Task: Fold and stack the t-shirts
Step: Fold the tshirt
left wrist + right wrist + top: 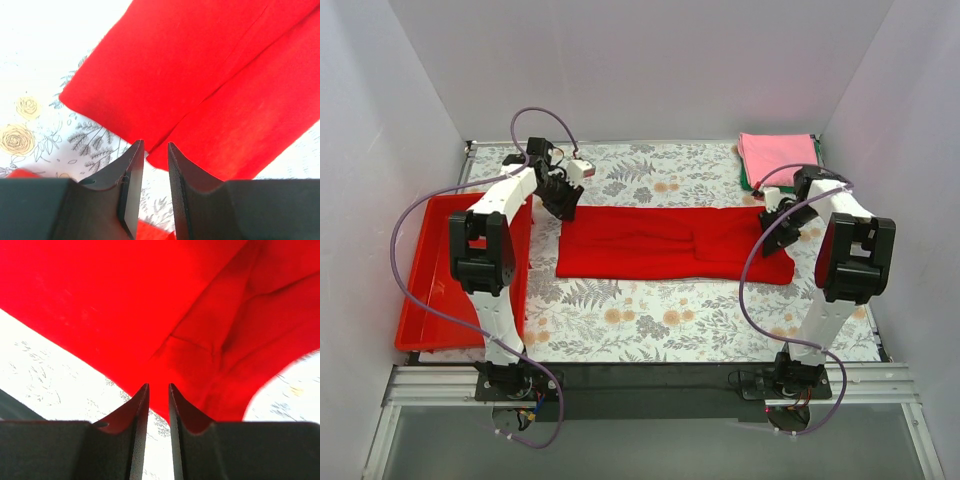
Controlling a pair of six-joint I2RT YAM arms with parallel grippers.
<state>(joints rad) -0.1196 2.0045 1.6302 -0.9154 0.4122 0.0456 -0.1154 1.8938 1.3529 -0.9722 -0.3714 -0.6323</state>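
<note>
The bright red t-shirt (pixel 675 243) lies across the middle of the table as a long folded strip. It fills the left wrist view (pixel 200 75) and the right wrist view (pixel 125 300). My left gripper (pixel 563 206) hovers at the shirt's far left corner. Its jaws (pixel 155 144) stand a narrow gap apart with nothing between them. My right gripper (pixel 779 235) is over the shirt's right end. Its jaws (pixel 159 385) are also slightly apart and empty. The pink t-shirt (pixel 777 157) lies folded at the back right on the dark green t-shirt (pixel 746 182), of which only an edge shows.
A rigid red plastic tray (pixel 425 300) stands at the left edge of the table, beside the left arm. The floral tablecloth (pixel 650 315) covers the table. Grey walls close in the back and both sides.
</note>
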